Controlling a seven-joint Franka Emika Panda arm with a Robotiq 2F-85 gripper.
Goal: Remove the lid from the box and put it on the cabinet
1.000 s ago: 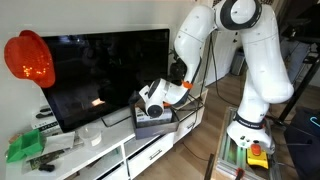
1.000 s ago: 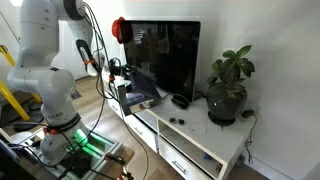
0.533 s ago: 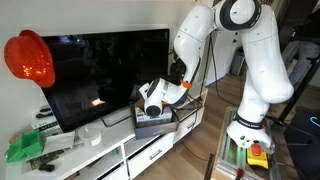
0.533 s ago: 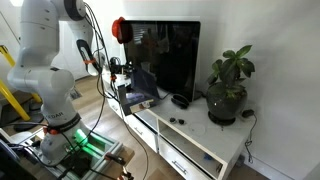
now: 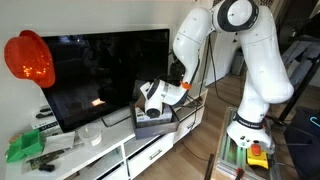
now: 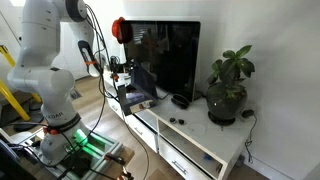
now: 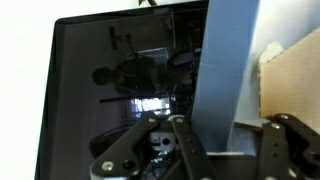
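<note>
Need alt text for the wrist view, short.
A grey lid stands on edge, clamped in the gripper at the bottom of the frame. Behind it, a black TV screen with dim room reflections fills the left side. A tan surface shows at the right.

White arm [image 5: 250, 70] bent over and down, wrist low, gripper [image 7: 226, 145] clamped on the lid [image 7: 226, 60]

1. Lid [image 6: 141, 84]: flat dark grey panel, tilted steeply up above the box. Reads as a grey-blue strip in wrist view [image 7: 225, 60], pinched between gripper [image 7: 228, 135] fingers.
2. Box [image 5: 158, 124]: shallow, dark grey with lighter edges, sitting at the cabinet's end.
3. Cabinet [image 5: 112, 152]: long, low, white, with a flat top and drawer fronts.
</note>
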